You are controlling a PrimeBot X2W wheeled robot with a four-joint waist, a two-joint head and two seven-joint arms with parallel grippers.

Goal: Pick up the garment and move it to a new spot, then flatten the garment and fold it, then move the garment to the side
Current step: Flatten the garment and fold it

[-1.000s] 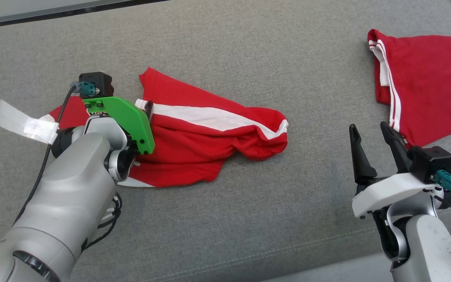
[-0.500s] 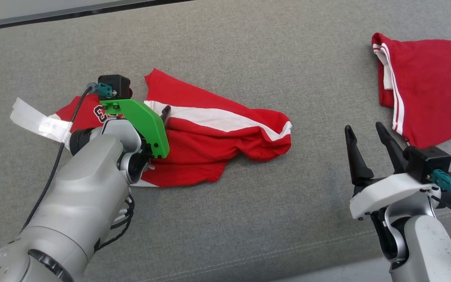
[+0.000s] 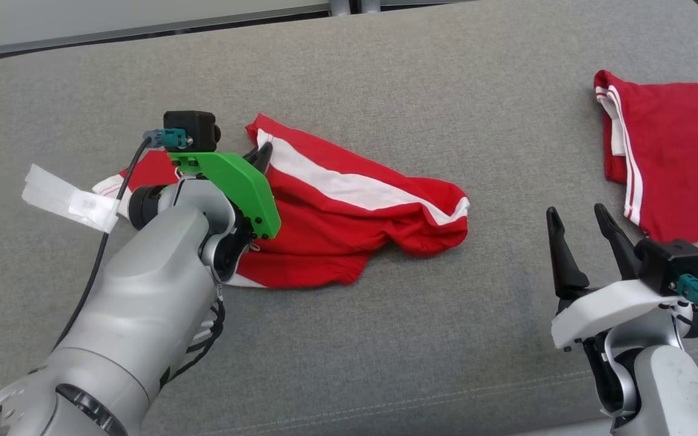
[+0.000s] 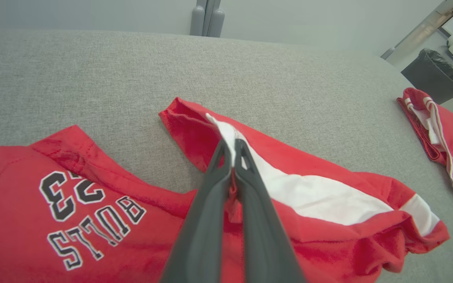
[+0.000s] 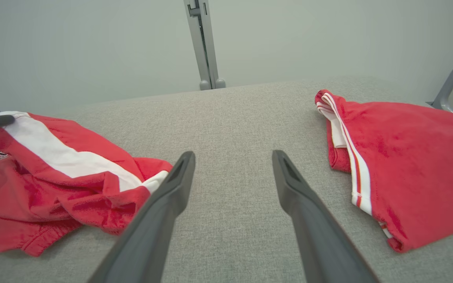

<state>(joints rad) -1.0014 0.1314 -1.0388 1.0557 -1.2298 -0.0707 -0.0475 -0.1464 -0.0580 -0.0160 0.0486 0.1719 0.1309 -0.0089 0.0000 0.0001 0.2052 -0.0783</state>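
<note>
Broadly, over the grey padded surface (image 3: 385,72): a crumpled red garment (image 3: 337,224) lying directly under and ahead of the left gripper (image 4: 232,147), and well off to the inboard side of the right gripper (image 3: 576,212). Stretching away from the left gripper toward the right arm, with the long axis marked by the white stripe (image 3: 361,188), from the pinched end across to the bunched far end, nearest the right gripper yet apart from it. Printed chest side spilling behind and to the outboard side of the left gripper, partly hidden beneath the left forearm (image 3: 143,290) in the head view. Beyond the right gripper, on its outboard side, a second red garment (image 3: 676,157), lying flatter, apart from everything and seemingly not in play. Closer in: left jaws clamped narrow on the garment, pinching the near end of the white stripe together with a fold of red cloth, that corner seemingly tented a little off the pad. Right jaws spread wide, holding nothing, hovering above bare pad and aimed at the gap between the two garments. Judging from this: left arm plainly the nearer and the one with the grip, so most likely a lift and carry by that corner, the rest of the cloth trailing along the stripe line toward the right gripper. Worth watching for the thin pinch slipping under the rising weight.
</note>
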